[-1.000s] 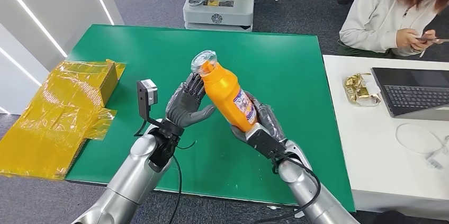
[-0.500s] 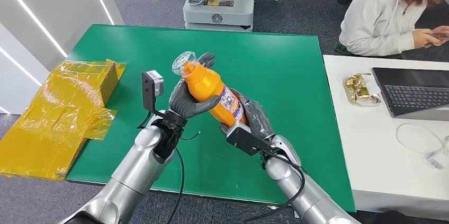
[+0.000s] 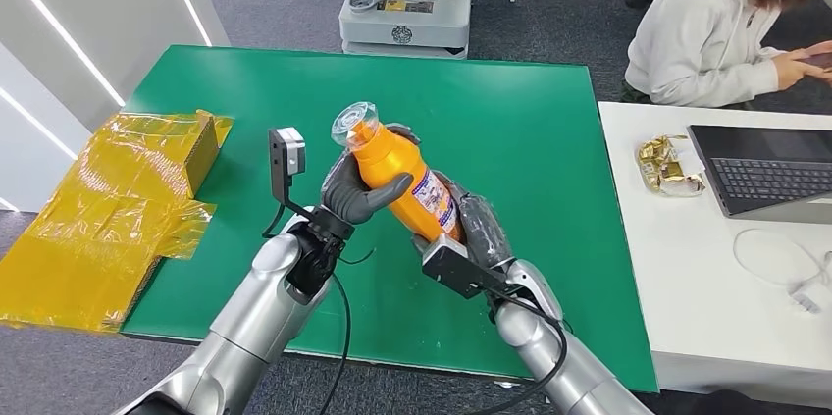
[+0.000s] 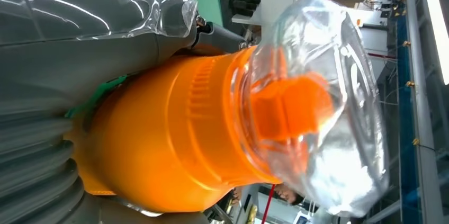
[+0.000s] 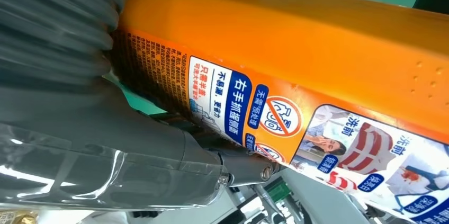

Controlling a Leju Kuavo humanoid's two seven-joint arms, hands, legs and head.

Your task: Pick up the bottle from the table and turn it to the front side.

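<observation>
The orange bottle point(image 3: 402, 180) is up in the air above the green table point(image 3: 530, 150). It is tilted, with its top end leaning away from the robot and toward its left. Both robot hands hold it. The left hand point(image 3: 355, 191) wraps around the upper part of the bottle, just under the neck, and its thumb lies across the front. The right hand point(image 3: 469, 227) holds the bottom end of the bottle from below.

The bottle's top is wrapped in clear plastic point(image 4: 323, 113), and the orange cap point(image 4: 294, 108) shows through it. A label with blue, white and red pictures point(image 5: 339, 144) runs along the side of the bottle.

A crinkly yellow box point(image 3: 108, 209) sits at the left edge of the table. On a white desk point(image 3: 706, 287) beside it lie a laptop point(image 3: 760, 172) and a white cable point(image 3: 785, 263). A person in a light hoodie point(image 3: 702, 37) sits behind that desk.
</observation>
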